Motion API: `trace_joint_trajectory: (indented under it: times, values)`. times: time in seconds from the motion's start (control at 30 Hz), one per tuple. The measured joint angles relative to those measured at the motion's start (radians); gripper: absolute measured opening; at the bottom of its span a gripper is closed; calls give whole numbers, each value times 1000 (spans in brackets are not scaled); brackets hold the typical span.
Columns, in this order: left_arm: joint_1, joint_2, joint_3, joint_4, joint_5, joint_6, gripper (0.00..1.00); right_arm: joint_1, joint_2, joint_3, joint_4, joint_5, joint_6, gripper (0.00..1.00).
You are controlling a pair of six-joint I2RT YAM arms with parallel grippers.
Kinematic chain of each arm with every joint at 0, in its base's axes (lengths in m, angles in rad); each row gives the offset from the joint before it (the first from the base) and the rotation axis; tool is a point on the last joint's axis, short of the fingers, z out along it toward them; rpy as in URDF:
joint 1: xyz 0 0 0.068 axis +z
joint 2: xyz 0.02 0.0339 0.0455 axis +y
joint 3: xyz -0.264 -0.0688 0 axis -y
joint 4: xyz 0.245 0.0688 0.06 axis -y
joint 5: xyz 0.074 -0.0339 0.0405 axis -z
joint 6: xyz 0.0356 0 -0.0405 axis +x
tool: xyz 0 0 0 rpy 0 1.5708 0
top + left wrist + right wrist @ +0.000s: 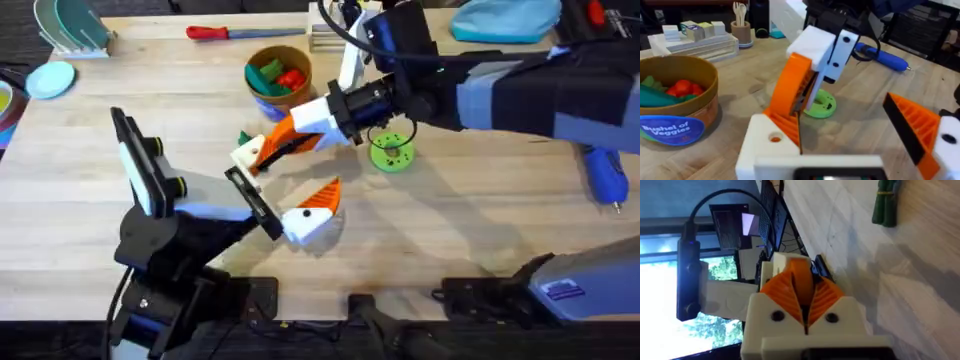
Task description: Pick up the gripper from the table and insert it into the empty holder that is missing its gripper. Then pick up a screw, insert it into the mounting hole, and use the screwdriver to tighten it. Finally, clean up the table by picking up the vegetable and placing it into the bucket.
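Orange plastic marks where we stand: our right end effector [262, 150] is clamped on the gripper [801, 282] and presses it against the holder [247, 154] on our left arm, whose end effector [285, 190] is spread wide with its other finger [318, 207] already orange-padded. We judge the insertion under way, not seated; the screw and screwdriver steps remain, and the vegetable [244, 138] lies on the tabletop [450, 220] near the bucket [277, 75]

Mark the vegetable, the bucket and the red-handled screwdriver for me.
vegetable [886, 202]: right wrist view, middle of its dark-green body.
bucket [297, 96]: overhead view, tan front wall.
screwdriver [207, 32]: overhead view, red handle.
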Motion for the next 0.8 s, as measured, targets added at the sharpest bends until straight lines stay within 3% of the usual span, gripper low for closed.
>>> trace_joint_trajectory:
  times: [0.47, 0.8]
  values:
    - [5, 0, 0, 0, -11, -7, 993, 9, 0, 0, 6, 23, 11, 15]
    - [4, 0, 0, -2, -26, -4, 992, 9, 0, 0, 5, 25, 18, 179]
